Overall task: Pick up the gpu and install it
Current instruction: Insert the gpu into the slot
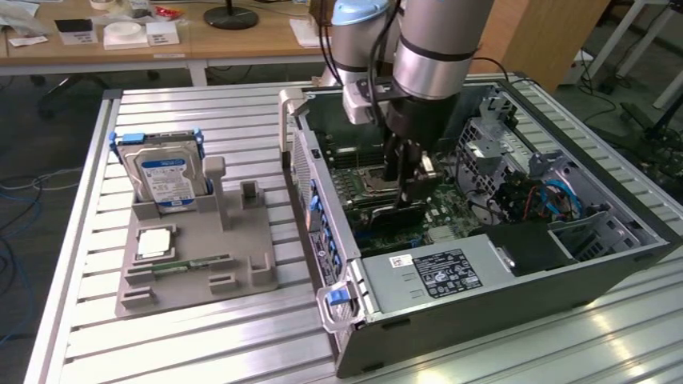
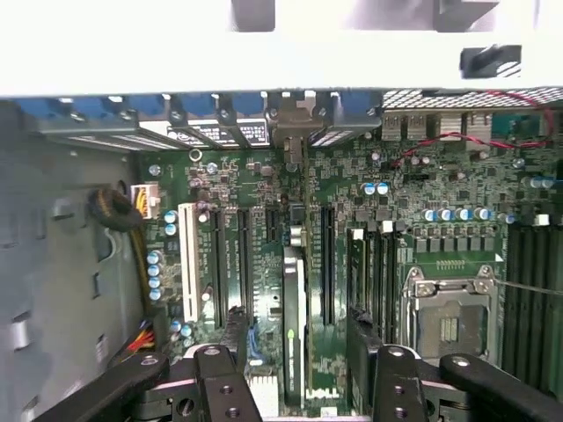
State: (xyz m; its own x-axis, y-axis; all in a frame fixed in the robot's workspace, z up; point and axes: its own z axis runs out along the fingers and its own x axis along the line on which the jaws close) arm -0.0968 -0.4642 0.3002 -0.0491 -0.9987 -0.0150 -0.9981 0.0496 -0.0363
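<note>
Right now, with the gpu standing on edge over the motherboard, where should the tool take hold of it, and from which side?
Grip the gpu by its long free edge, one finger on each flat face, coming straight in through the case's open side. It stands thin and upright on the motherboard, so only that edge is reachable. The open tool straddles it.

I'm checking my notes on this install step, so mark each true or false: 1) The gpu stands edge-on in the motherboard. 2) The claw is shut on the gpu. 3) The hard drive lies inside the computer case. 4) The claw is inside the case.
1) True: the gpu stands edge-on among the motherboard slots.
2) False: the claw is open, fingers either side.
3) False: the hard drive stands in the grey holder outside the computer case.
4) True.
</note>
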